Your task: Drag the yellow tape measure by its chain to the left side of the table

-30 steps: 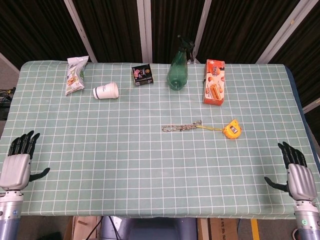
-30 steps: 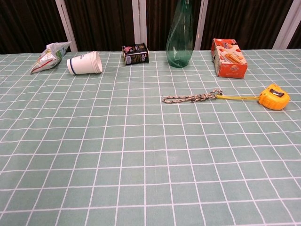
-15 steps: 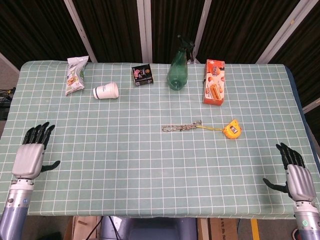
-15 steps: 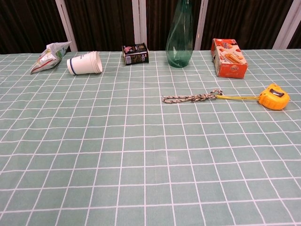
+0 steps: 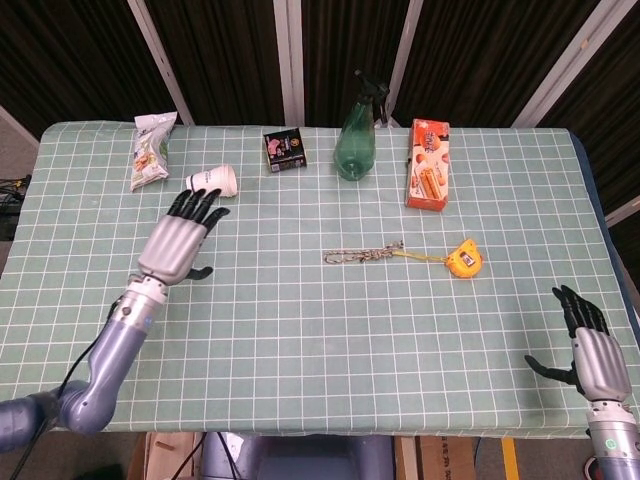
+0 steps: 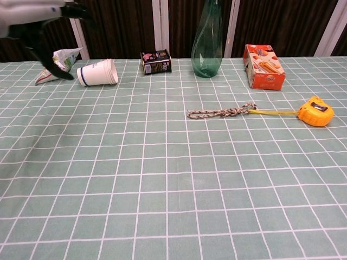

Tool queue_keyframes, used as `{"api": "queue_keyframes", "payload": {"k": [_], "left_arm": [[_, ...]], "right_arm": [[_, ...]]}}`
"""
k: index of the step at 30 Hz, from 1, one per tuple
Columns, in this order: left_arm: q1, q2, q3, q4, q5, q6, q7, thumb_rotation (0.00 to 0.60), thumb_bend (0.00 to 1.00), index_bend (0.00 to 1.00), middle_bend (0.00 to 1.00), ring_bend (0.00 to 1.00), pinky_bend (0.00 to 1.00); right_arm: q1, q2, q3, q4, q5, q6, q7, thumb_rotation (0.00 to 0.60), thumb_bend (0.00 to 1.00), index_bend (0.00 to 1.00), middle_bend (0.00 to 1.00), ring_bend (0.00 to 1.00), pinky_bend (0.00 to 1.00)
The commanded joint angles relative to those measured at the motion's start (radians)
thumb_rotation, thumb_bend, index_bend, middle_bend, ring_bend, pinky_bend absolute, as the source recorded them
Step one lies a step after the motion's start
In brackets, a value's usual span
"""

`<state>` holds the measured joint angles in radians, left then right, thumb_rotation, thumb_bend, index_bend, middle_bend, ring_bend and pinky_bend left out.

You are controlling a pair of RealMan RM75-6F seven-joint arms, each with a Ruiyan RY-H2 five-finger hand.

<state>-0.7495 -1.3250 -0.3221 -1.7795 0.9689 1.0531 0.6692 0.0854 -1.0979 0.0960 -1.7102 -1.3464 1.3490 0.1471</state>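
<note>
The yellow tape measure (image 5: 464, 258) (image 6: 316, 111) lies right of the table's middle, with a short length of yellow tape out. Its chain (image 5: 363, 254) (image 6: 221, 112) stretches leftward from it, flat on the cloth. My left hand (image 5: 180, 240) (image 6: 38, 13) is raised over the left half of the table, open, fingers spread and pointing away, well left of the chain's free end. My right hand (image 5: 594, 352) hovers open at the table's near right corner, away from the tape measure; the chest view does not show it.
Along the far edge stand a snack bag (image 5: 150, 150), a tipped paper cup (image 5: 212, 182) just beyond my left fingertips, a small dark box (image 5: 284, 149), a green spray bottle (image 5: 355, 140) and an orange box (image 5: 428, 164). The checked tablecloth (image 5: 320, 350) covers the table.
My left arm has swung up from the near left corner, forward and to the right over the table, now near the cup. The right hand has barely moved. Tape measure and chain are still.
</note>
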Motion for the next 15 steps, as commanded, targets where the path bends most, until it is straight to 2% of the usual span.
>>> {"api": "queue_keyframes", "payload": {"k": [1, 7, 10, 15], "left_arm": [[-0.102, -0.099, -0.027, 0.096, -0.086, -0.068, 0.065, 0.600, 0.14, 0.29, 0.00, 0.00, 0.00], [-0.240, -0.260, -0.039, 0.242, -0.184, -0.101, 0.130, 0.600, 0.26, 0.38, 0.00, 0.00, 0.00], [-0.276, -0.301, -0.039, 0.287, -0.206, -0.114, 0.149, 0.600, 0.29, 0.41, 0.00, 0.00, 0.00], [-0.375, -0.415, -0.039, 0.445, -0.271, -0.141, 0.191, 0.600, 0.33, 0.46, 0.00, 0.00, 0.00]], "right_arm": [[0.001, 0.002, 0.001, -0.001, 0.004, -0.005, 0.008, 0.600, 0.18, 0.00, 0.00, 0.00, 0.00], [0.002, 0.012, 0.004, -0.001, 0.014, -0.018, 0.036, 0.600, 0.18, 0.00, 0.00, 0.00, 0.00], [0.002, 0.014, 0.005, -0.002, 0.017, -0.020, 0.044, 0.600, 0.18, 0.00, 0.00, 0.00, 0.00], [0.002, 0.022, 0.004, -0.006, 0.018, -0.027, 0.060, 0.600, 0.18, 0.00, 0.00, 0.00, 0.00]]}}
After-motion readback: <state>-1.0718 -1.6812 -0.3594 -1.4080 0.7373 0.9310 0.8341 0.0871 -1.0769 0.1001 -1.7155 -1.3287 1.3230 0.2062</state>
